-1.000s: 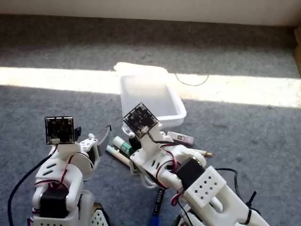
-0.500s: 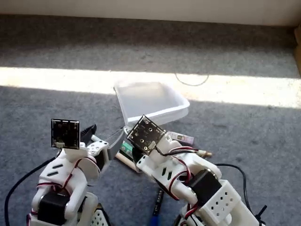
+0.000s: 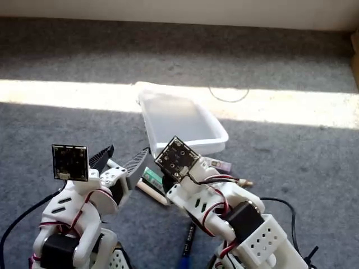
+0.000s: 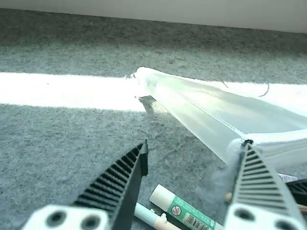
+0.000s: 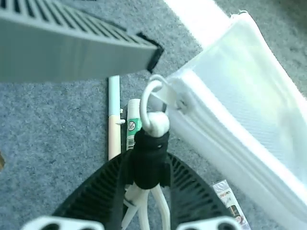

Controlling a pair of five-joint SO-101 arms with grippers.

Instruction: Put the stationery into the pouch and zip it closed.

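The translucent white pouch [image 3: 180,119] lies on the grey carpet, and the right wrist view shows its zip edge [image 5: 249,96]. My right gripper [image 5: 146,163] is shut on the black zip pull [image 5: 146,151], which carries a white ring, at the pouch's near corner. My left gripper [image 3: 129,150] stands open just left of that corner, with one fingertip [image 4: 247,146] close to the pouch [image 4: 211,112]. Under both grippers lie a green-labelled glue stick [image 4: 184,213] and a pale pen [image 5: 114,122]. Nothing is between the left fingers.
A small wrapped packet [image 3: 216,164] and a pencil tip [image 3: 244,182] lie right of the right arm. A blue-ended pen [image 3: 187,246] lies between the arm bases. A thin cord [image 3: 227,96] lies beyond the pouch in a sunlit band. Open carpet lies on all sides.
The right arm drew back toward the front while holding the zip pull, and the pouch's near end shifted with it. The left gripper moved in beside the pouch corner and stayed open.
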